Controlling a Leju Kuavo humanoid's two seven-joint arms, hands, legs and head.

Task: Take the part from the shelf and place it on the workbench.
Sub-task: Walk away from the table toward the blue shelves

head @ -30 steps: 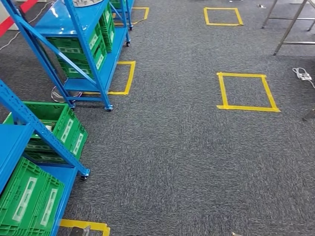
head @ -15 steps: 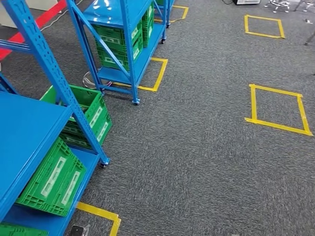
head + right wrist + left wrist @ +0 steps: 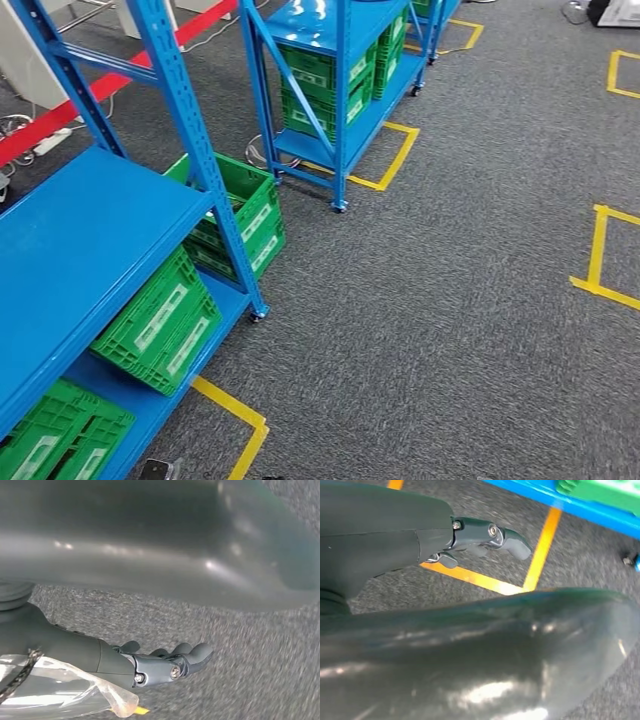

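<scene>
Green plastic crates [image 3: 162, 322] sit flat on the low blue board, and two more stacked green crates sit just behind the blue post. More green crates [image 3: 332, 85] are stacked low down in the far blue rack. The floor is grey carpet [image 3: 438, 330]. Yellow tape [image 3: 234, 415] makes a corner on the carpet close by, and another yellow tape square [image 3: 389, 160] lies beside the far rack. A red strip [image 3: 98, 90] runs above the floor at the back.
</scene>
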